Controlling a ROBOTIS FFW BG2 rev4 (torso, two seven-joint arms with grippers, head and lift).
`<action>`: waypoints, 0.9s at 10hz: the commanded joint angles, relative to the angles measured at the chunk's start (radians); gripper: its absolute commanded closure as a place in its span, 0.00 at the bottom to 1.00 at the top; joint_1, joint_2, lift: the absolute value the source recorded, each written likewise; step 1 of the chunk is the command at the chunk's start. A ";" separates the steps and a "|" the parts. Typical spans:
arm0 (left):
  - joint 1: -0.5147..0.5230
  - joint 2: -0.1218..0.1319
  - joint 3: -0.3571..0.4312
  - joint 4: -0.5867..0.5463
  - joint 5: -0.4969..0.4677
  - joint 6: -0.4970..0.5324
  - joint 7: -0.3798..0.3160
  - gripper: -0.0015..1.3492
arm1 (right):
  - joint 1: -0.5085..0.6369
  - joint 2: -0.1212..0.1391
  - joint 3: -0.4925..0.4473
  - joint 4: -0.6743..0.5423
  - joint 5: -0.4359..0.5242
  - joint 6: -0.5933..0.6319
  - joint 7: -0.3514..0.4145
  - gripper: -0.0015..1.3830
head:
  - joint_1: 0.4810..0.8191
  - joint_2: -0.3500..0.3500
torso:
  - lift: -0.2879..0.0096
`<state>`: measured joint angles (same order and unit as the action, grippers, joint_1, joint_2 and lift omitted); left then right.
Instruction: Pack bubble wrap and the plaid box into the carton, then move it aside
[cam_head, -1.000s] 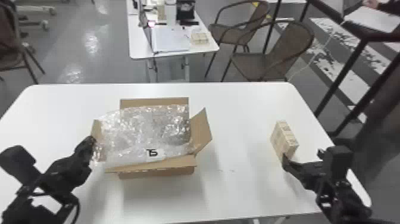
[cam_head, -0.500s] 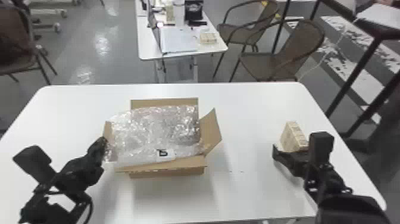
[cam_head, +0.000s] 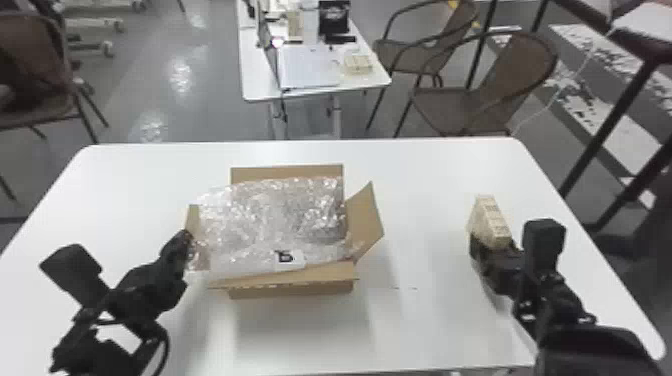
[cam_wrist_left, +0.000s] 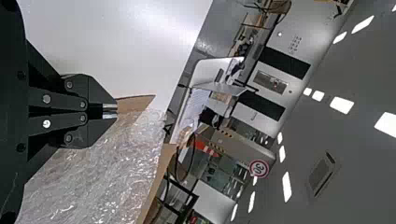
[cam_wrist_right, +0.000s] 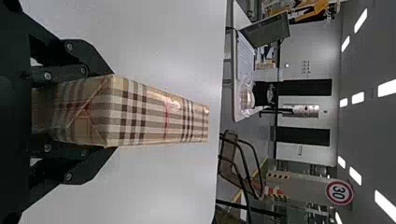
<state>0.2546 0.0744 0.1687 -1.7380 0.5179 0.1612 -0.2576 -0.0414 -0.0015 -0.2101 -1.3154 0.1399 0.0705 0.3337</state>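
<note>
Your right tool (cam_wrist_right: 112, 112) has its fingers parted by the width of the plaid box (cam_wrist_right: 156, 114), one against each side, so it looks to have hold of it. The box sits well apart from the carton (cam_head: 292, 291), toward the right side of the worktop (cam_head: 440, 330); you can't tell whether its underside is touching. Those flat fingers bear on smooth wrapping, so a hasty lift or a knock could let it twist or slip.

Your left tool (cam_head: 186, 237) is at the carton's left flap (cam_head: 192, 220), fingertips nearly together. You can't tell whether they pinch the flap, the bubble wrap (cam_head: 272, 215) or nothing. If they do have something, pulling away could drag the carton or tug the wrap out.

The wrap bulges above the opening and spills toward the left flap. I'd judge that your main worry: set the box down on that springy heap and it may tilt, roll off or sit proud. The right flap (cam_head: 366, 222) stands out on the side the box would come from, so come in too low and you could catch it and shove the carton.
</note>
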 joint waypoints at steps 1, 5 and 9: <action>0.000 -0.001 0.000 0.000 0.001 0.000 0.000 0.90 | 0.011 0.002 0.006 -0.018 -0.002 0.000 -0.001 0.66 | 0.63 0.50 | 0.63; 0.002 -0.001 0.000 0.000 0.004 0.000 -0.002 0.90 | 0.067 0.002 0.037 -0.122 -0.069 -0.001 0.001 0.66 | 0.63 0.50 | 0.63; 0.000 -0.002 -0.003 0.003 0.004 0.000 -0.002 0.90 | 0.081 0.002 0.239 -0.433 -0.273 0.035 -0.001 0.66 | 0.63 0.61 | 0.63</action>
<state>0.2552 0.0723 0.1670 -1.7363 0.5216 0.1610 -0.2592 0.0479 -0.0016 -0.0024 -1.7202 -0.1004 0.0997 0.3324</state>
